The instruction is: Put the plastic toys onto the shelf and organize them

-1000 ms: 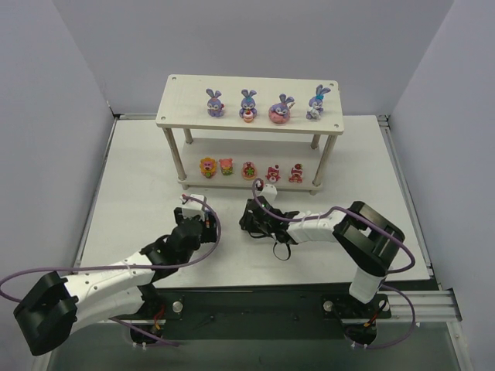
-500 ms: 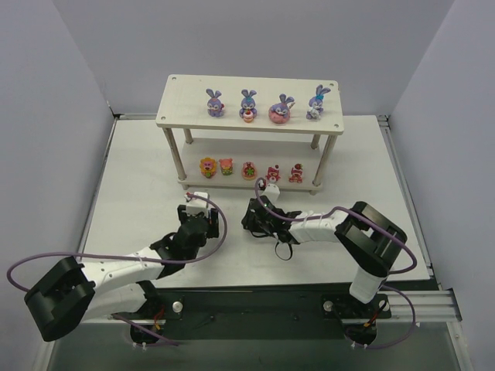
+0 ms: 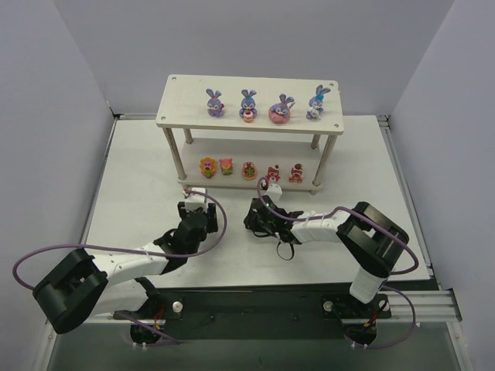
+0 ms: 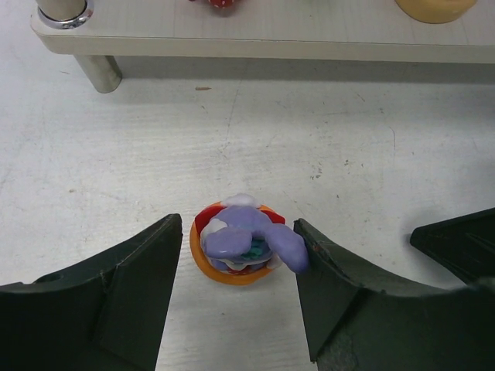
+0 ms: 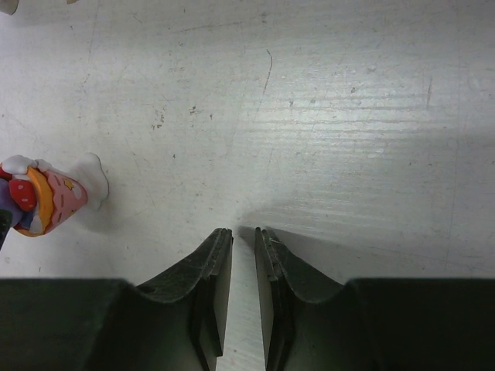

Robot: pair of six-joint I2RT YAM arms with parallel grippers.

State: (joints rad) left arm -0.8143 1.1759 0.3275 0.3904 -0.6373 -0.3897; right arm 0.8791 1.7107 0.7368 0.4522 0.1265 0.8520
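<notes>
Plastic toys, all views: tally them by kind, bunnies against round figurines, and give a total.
Purple-blue long-eared glossy plastic bunnies: 5 (four on the pale wood-look shelf's top tier, one on the white table)
Red, pink, orange or yellow round plastic figurines: 5 (lower tier)
Total: 10

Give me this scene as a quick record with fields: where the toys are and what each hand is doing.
shelf top tier: four bunnies
lower tier: five round toys
table: one bunny toy, in front of the shelf
left hand: open, a finger on either side of the bunny toy
right hand: almost shut, empty
</notes>
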